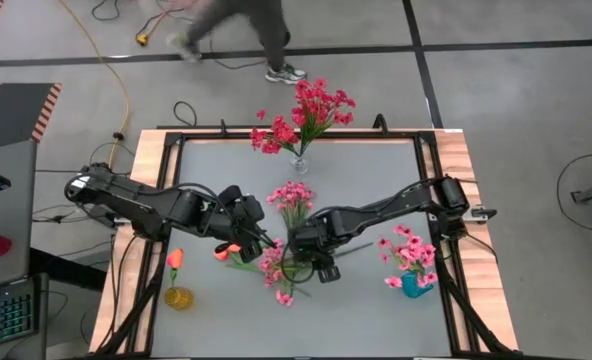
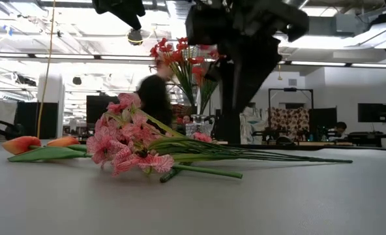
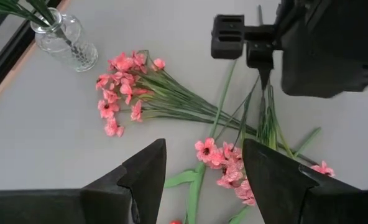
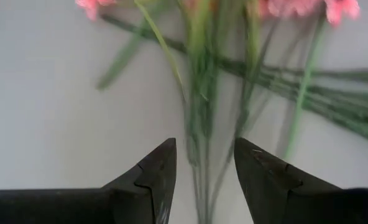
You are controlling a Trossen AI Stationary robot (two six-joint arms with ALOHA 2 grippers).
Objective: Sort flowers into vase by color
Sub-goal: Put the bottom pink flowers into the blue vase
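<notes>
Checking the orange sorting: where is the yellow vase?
In the high view, the yellow vase stands near the table's front left corner, holding one orange flower, below the left arm.

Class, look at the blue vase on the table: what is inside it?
The blue vase holds light pink flowers rising from its mouth. Their lower stems are hidden by its wall.

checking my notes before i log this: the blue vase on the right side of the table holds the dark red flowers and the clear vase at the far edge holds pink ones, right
Not quite, the colours are swapped. In the high view the blue vase on the right side holds light pink flowers, and the clear vase at the far edge holds the dark red flowers. More pink flowers lie loose mid-table.
</notes>
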